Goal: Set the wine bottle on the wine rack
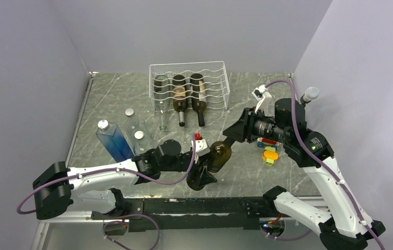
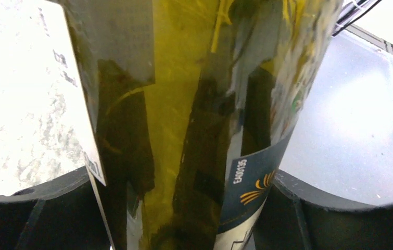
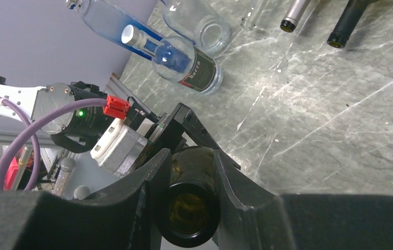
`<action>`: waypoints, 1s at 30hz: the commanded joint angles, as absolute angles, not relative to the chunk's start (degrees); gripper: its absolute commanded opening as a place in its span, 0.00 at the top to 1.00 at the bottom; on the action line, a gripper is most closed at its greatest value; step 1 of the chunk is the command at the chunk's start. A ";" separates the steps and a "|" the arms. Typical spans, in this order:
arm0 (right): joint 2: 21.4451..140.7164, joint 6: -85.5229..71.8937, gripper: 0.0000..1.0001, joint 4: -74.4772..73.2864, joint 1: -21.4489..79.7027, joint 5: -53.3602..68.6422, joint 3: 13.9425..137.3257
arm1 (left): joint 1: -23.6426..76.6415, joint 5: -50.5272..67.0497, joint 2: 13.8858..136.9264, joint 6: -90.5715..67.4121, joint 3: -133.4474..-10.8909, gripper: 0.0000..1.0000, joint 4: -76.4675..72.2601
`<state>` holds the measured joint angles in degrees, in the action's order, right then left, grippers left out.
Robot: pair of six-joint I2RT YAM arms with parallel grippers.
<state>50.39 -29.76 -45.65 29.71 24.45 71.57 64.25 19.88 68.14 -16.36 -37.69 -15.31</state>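
Note:
The wine bottle (image 1: 220,154) is dark green glass with a dark blue and white label. It is held tilted, neck up, above the table's front middle. My left gripper (image 1: 206,167) is shut on its body, which fills the left wrist view (image 2: 194,120) between my two black fingers (image 2: 27,219). My right gripper (image 1: 231,136) is shut on the bottle's neck. The open mouth (image 3: 191,208) shows between the right gripper's fingers (image 3: 150,182). The white wire wine rack (image 1: 212,70) stands at the back middle, apart from both grippers.
The rack holds a clear bottle (image 1: 161,99) and two dark bottles (image 1: 179,99), necks pointing forward. A blue bottle (image 1: 112,141) and two clear bottles (image 1: 131,122) stand at the left. Coloured blocks (image 1: 269,152) lie under the right arm.

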 commanded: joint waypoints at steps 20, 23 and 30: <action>46.55 -21.62 0.00 -55.41 29.75 10.00 79.34 | 64.55 -3.74 66.13 42.00 -51.87 0.99 -6.03; 46.18 -21.64 0.01 -58.94 29.79 11.12 76.78 | 63.98 -7.87 70.19 49.44 -57.08 0.99 -6.69; 43.80 -20.66 0.02 -61.81 29.79 13.42 73.08 | 63.08 -8.18 76.21 62.04 -59.47 1.00 -7.95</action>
<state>44.86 -22.33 -58.50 29.71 12.14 74.28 63.48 -6.33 77.43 50.76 -58.11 1.48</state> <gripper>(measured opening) 0.987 0.789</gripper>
